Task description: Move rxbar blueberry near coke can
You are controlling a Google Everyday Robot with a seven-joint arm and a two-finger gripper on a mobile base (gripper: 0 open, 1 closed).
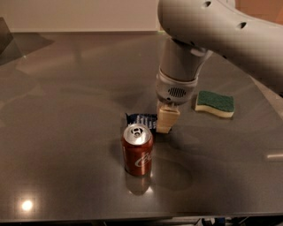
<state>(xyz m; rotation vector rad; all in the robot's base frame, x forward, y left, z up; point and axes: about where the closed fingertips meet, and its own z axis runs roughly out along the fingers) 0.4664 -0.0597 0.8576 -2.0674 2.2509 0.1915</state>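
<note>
A dark grey, glossy table fills nearly the whole camera view, its polished top mirroring a small bright lamp spot near the front left corner and soft pale patches farther back; a cream wall runs along the far edge. The robot's pale grey arm comes in from the upper right and drops to the middle of the table, where the gripper points straight down with its beige fingers starting to open, letting go of the right end of the rxbar blueberry. The navy wrapper's long axis runs left to right, roughly parallel to the table's front edge, with its far end pointing left; whether it rests on the surface or hangs just above it cannot be told. Pale lines of print cross its face but cannot be read. Just in front of the bar, so close that its silver rim overlaps the wrapper's lower edge, stands the coke can, upright, pull tab up, with a white script logo curling across the red side, too partial to spell out. Its reflection sits on the table below it. A green-and-yellow sponge lies flat to the right of the arm, well apart from both bar and can.
</note>
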